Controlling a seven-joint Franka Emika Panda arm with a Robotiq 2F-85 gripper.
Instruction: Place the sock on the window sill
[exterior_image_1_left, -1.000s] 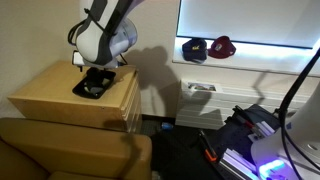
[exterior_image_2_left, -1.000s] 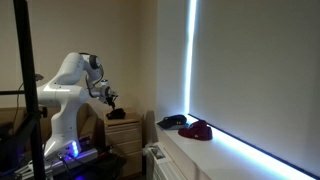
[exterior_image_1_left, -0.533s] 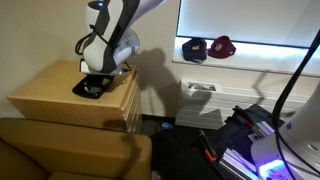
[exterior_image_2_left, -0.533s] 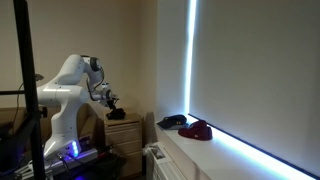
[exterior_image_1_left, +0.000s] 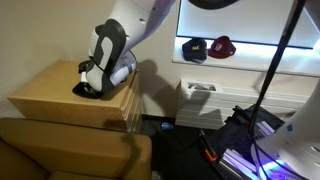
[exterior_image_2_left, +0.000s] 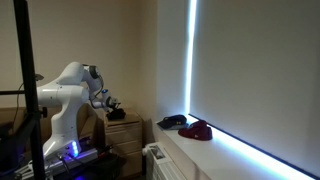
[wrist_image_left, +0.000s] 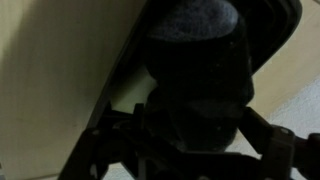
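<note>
Sock (exterior_image_1_left: 80, 91), approx. mid-table (exterior_image_1_left: 40, 95), prob. soft, light, floppy, so pinch a bunched fold; claw (exterior_image_1_left: 90, 83) sits over it, spread or pressed together I can't tell.

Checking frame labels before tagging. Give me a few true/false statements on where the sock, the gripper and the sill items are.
1. The dark sock lies on top of the wooden cabinet. True.
2. The window sill is bare. False: a dark item and a red item lie on it.
3. The gripper is up at the window sill. False: it is down at the sock on the cabinet.
4. The two sill items sit side by side. True.
</note>
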